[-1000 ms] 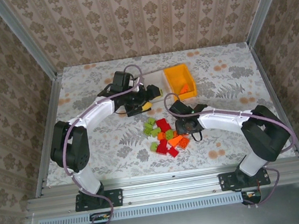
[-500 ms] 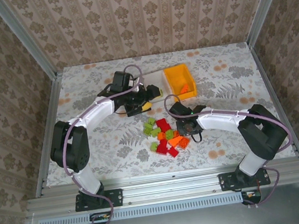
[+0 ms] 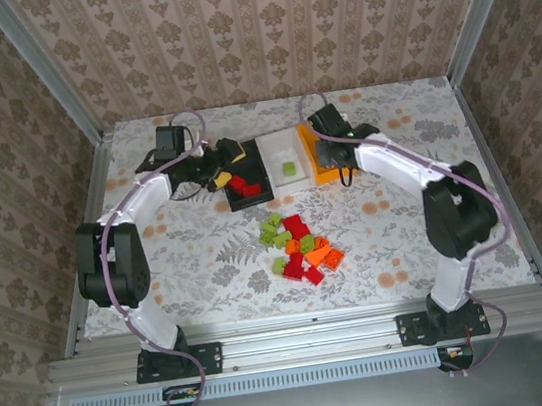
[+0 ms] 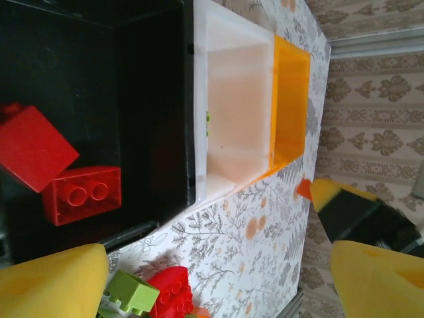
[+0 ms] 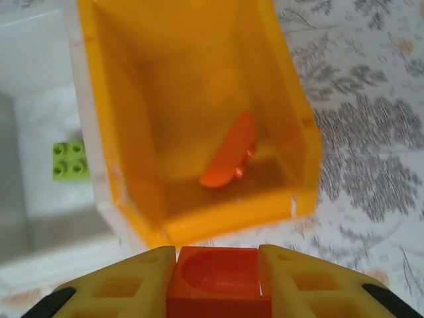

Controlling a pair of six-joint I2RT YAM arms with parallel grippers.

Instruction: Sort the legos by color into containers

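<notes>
Inside: black bin (image 4: 152, 99), red legos (image 4: 79, 192); white bin (image 5: 40, 112), lime lego (image 5: 71, 160); orange bin (image 5: 119, 112), orange piece (image 5: 228, 159). Left gripper (image 4: 215, 278) spread, right gripper (image 5: 217, 265) clamping orange brick (image 5: 218, 295).

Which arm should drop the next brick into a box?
Right. The right pincer holds an orange brick at the orange box. The left pincer is open and empty near the black box.

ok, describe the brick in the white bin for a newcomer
At the patterned table's far side stands a row of three plastic bins. The white middle bin holds one lime green four-stud brick; bricks in the black bin are red.
</notes>
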